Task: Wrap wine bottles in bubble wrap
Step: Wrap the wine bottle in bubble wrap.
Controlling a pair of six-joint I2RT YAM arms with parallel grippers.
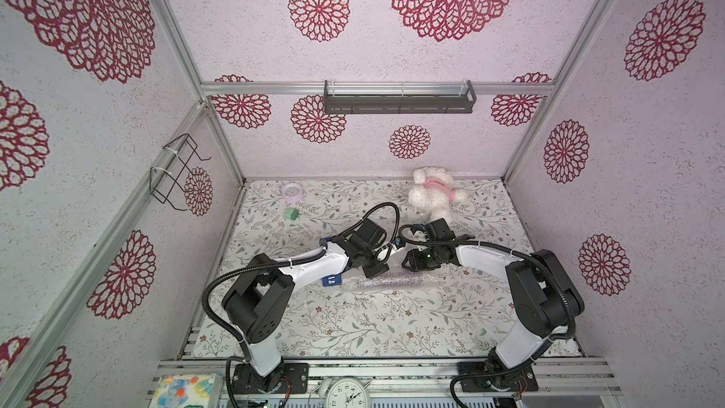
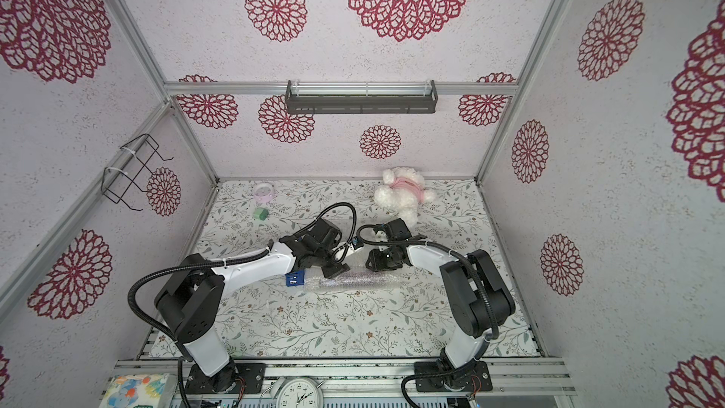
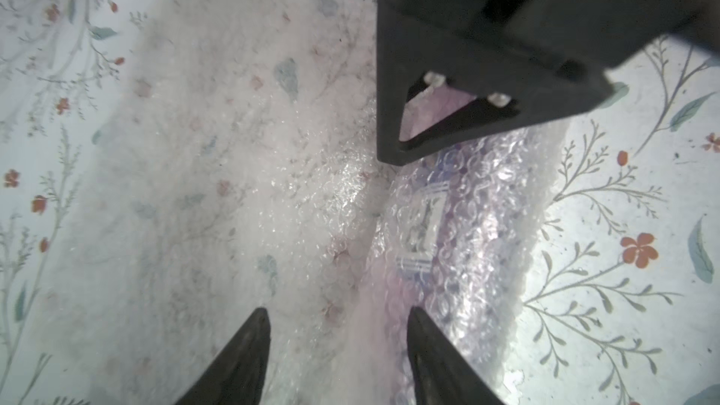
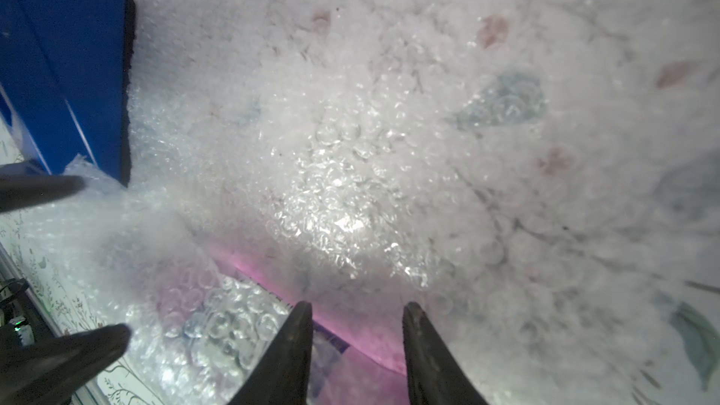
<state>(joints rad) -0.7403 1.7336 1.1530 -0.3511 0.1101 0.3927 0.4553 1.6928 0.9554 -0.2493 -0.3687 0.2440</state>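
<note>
Over the wine bottle (image 3: 424,220), which lies on its side rolled in the bubble wrap (image 3: 233,150), the left gripper (image 3: 339,311) hangs with its jaws well apart. Only the wrap's folded edge shows in the gap, and nothing is clamped. Further along the bottle, the right gripper (image 4: 359,305) stands with its jaws partly spread, straddling the purple glass that glows pink through the plastic. Whether they pinch the bundle or merely rest on it I cannot tell. In the left wrist view one of its fingers touches the wrap just beside the bottle's pale label. Part of the sheet is wound round the bottle. The rest lies flat on the table (image 1: 353,327) on the bottle's far side, toward the back wall. A blue tape dispenser (image 1: 332,280) sits against the wrap at the bottle's end nearer the left arm's base. A green block (image 1: 291,213) and a white toy bear (image 1: 431,192) lie well apart from the bottle, beyond it near the back wall.
</note>
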